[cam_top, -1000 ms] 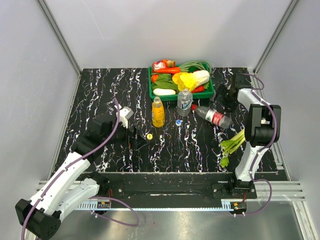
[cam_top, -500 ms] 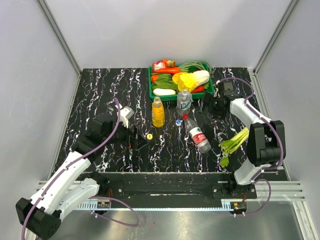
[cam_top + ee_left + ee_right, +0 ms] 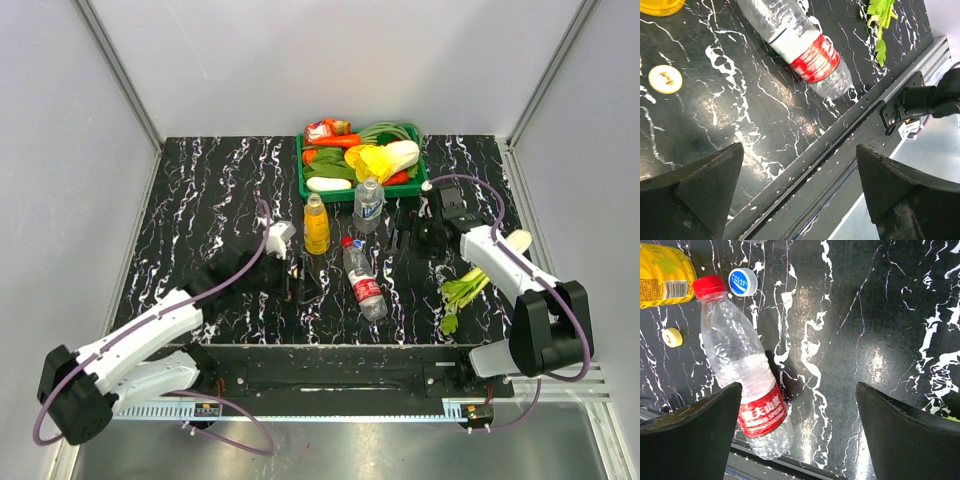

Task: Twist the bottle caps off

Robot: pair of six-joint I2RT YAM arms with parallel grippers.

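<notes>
Right gripper (image 3: 799,390) is hovering low over the table (image 3: 865,315) with its fingers spread wide and nothing between them. Just to its left, in the right wrist view, the red-label bottle (image 3: 735,360) is lying on its side with the red cap (image 3: 709,286) screwed on and pointing toward the far edge. The blue cap (image 3: 742,281) is lying loose beside that neck, touching nothing. The yellow cap (image 3: 671,336) is lying loose nearer the orange juice bottle (image 3: 662,275).

Left gripper (image 3: 799,150) is also hanging with its fingers apart and empty, near the front edge of the table, with the lying bottle and the yellow cap ahead of it.

The water bottle (image 3: 369,203) and the juice bottle are standing upright in front of the green tray (image 3: 301,165).

Assessment: two of three caps are appearing removed, since the yellow and blue ones are resting on the table. The red cap is remaining to be done. Neither gripper is touching that bottle. One arm is going to have to steady the bottle while the other turns the cap.
</notes>
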